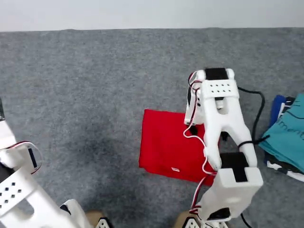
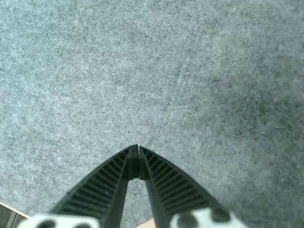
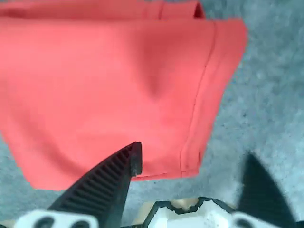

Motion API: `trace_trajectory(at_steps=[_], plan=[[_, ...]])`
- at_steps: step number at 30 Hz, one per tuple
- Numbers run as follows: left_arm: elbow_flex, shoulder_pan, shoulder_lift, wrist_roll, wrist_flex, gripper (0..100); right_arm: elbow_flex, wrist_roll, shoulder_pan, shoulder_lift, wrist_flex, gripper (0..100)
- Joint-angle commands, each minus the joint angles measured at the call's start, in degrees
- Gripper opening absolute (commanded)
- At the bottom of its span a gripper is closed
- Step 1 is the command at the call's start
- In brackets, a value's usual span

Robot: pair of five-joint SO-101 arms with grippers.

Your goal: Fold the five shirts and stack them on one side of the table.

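Observation:
A folded red shirt (image 1: 164,145) lies flat on the grey table cover (image 1: 95,85), right of the middle. The right arm (image 1: 218,118) stands over the shirt's right part. In the right wrist view the red shirt (image 3: 118,80) lies just beyond my right gripper (image 3: 194,171). That gripper is open, with one ribbed finger (image 3: 114,180) above the shirt's near hem and the other over bare cover. My left gripper (image 2: 137,151) is shut on nothing and hangs over bare grey cover. The left arm (image 1: 19,185) sits at the near left corner.
A stack of folded shirts lies at the table's right edge, a teal shirt (image 1: 289,135) on top, with blue (image 1: 278,107) and dark ones under it. A black cable (image 1: 259,109) runs between the right arm and the stack. The far and left parts are bare cover.

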Motion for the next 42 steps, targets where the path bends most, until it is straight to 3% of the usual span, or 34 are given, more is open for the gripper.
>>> trace_trajectory(at_steps=[1, 10, 20, 23, 28, 32, 42], plan=[[-0.22, -0.18, -0.35, -0.35, 0.35, 1, 0.26, -0.88, 0.66, 2.15, -3.91, 52.1], [-0.22, -0.18, -0.44, -0.35, 0.35, 1, 0.18, -0.88, 0.40, 15.08, -10.42, 42.9], [3.91, -0.09, -0.62, -0.44, 0.00, 1, 0.09, 0.09, -0.13, 20.97, -11.38, 11.7], [3.74, 0.00, -0.70, -0.44, -0.35, 1, -0.09, 4.13, 0.48, 20.97, -11.30, 0.5], [3.91, 0.00, -0.70, -0.44, -1.58, 1, -4.40, 9.23, 3.30, 20.97, -6.73, 1.2], [3.82, 0.00, -0.70, -0.44, -1.58, 1, -12.84, 18.29, 6.46, 20.97, -4.62, 1.1], [3.91, 0.00, -0.70, -0.44, -1.58, 1, -39.65, 42.02, 3.74, 28.70, -13.76, 0.9]])
